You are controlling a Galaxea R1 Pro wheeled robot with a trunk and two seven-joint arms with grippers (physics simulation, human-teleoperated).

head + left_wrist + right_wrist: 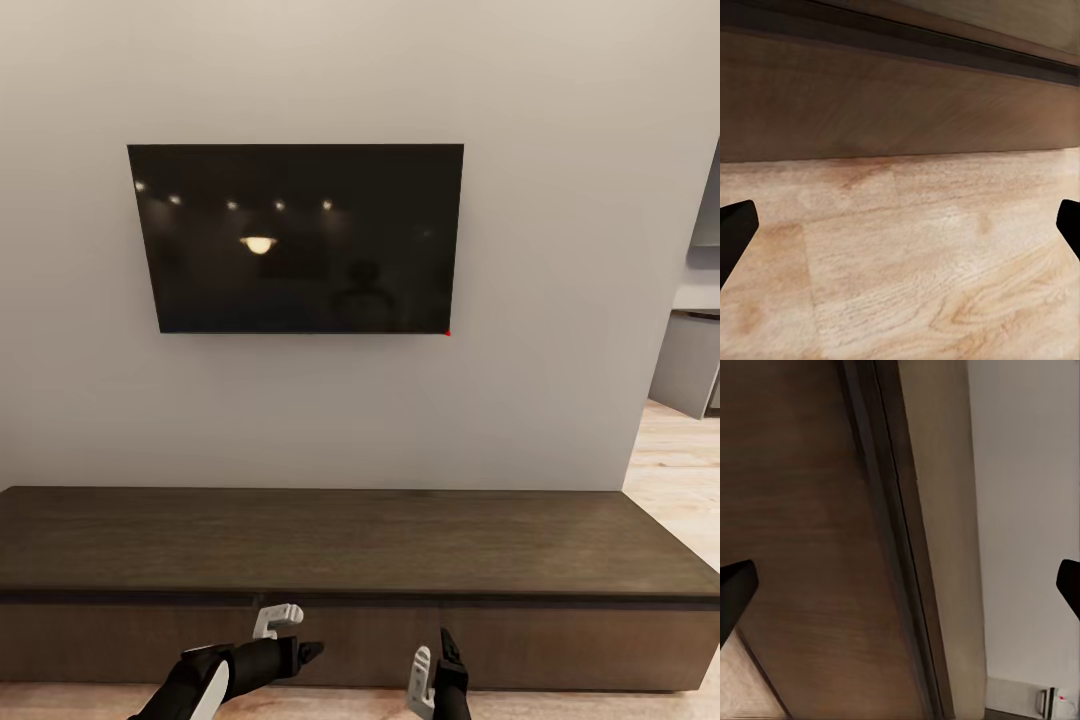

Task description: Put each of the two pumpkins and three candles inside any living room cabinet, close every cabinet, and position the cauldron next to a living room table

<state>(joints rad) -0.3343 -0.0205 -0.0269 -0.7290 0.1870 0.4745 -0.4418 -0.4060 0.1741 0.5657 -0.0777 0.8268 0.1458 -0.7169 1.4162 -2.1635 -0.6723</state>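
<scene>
While we face the cabinet [340, 545], its drawers look shut | left gripper [900, 232] and right gripper [900, 589] spread wide, empty | risk: fingertips slipping off the flat drawer front.

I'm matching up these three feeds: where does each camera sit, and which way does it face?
Head view: on the robot's head, facing the wall TV above the cabinet; left tool and right tool show.
Left wrist view: by the left tool, facing floor and cabinet front; fingertips show.
Right wrist view: by the right tool, facing the cabinet and wall.
All share the cabinet.
</scene>
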